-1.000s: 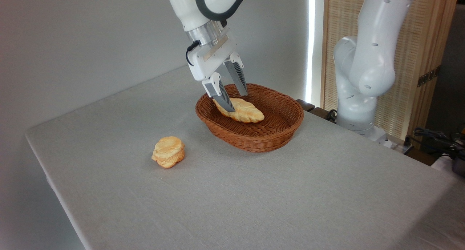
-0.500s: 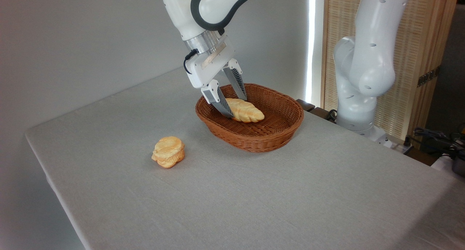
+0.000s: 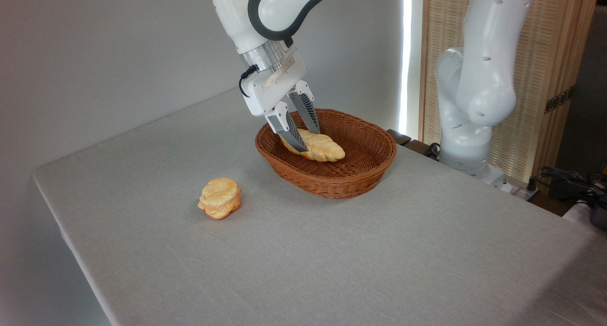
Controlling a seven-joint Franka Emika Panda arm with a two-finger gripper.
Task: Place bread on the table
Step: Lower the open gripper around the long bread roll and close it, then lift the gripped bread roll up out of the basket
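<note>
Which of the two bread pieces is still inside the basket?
The long ridged loaf, between the hand's fingers in the wicker basket. The small round bun lies on the table.

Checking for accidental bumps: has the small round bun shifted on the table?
No. The bun sits at the same spot, left of the basket, as before.

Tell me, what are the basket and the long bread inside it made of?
The basket looks like woven brown wicker: you can see the criss-cross strands. The long bread is shiny and golden-orange, so it may be a plastic toy rather than real bread.
</note>
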